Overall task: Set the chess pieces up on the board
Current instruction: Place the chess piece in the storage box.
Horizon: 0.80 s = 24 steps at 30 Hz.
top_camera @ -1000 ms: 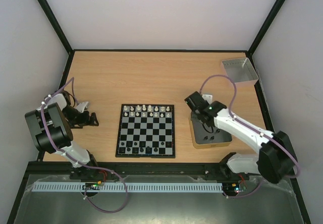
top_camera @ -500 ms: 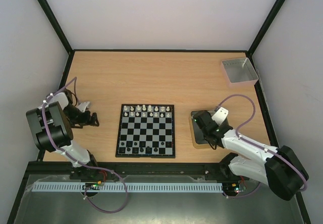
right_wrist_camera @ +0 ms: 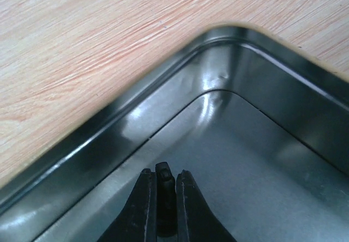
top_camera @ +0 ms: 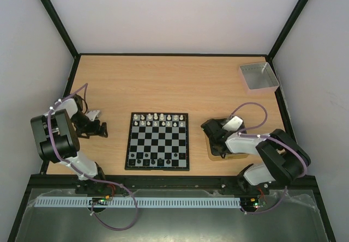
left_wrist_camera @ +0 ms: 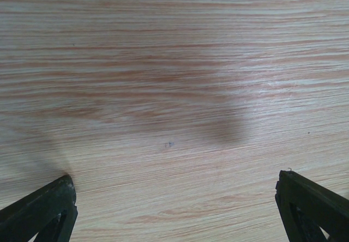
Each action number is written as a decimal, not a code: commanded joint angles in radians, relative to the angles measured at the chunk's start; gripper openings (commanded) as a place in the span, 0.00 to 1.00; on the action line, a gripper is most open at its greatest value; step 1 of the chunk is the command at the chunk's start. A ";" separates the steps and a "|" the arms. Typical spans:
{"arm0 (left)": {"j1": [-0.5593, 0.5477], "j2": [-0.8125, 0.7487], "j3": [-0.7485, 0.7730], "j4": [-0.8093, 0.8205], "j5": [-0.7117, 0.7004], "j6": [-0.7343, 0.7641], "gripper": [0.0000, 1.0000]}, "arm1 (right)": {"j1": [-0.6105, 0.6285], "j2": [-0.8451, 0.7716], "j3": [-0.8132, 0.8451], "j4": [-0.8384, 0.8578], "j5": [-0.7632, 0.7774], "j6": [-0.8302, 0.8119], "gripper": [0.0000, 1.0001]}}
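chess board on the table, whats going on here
The right claw is shut on a small dark chess piece, low inside a corner of the metal tin right of the board. The left claw hangs open over the table to the board's left, holding nothing. White pieces line the far rows and most but not all black pieces stand on the near side, so the setup is unfinished.

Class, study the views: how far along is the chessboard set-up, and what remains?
Done: white pieces appear to fill the far rows of the board. In hand: the right claw, inside the tin, is shut on a dark piece. Remaining: the near rows still lack a few black pieces; the left claw is open over the table.
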 commanded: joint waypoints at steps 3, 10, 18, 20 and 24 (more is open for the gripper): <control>-0.010 0.053 -0.030 0.008 0.030 -0.001 0.99 | 0.005 0.056 0.039 0.017 0.039 0.022 0.06; -0.012 0.047 -0.029 0.007 0.033 0.001 0.99 | 0.005 0.094 0.079 -0.024 -0.008 0.005 0.14; -0.012 0.035 -0.028 0.005 0.039 0.005 0.99 | 0.005 0.089 0.092 -0.058 -0.011 0.004 0.32; -0.012 0.032 -0.028 0.005 0.041 0.005 0.99 | 0.004 0.073 0.089 -0.060 -0.005 0.002 0.35; -0.012 0.025 -0.029 0.006 0.041 0.007 0.99 | 0.005 0.054 0.091 -0.073 0.004 -0.004 0.39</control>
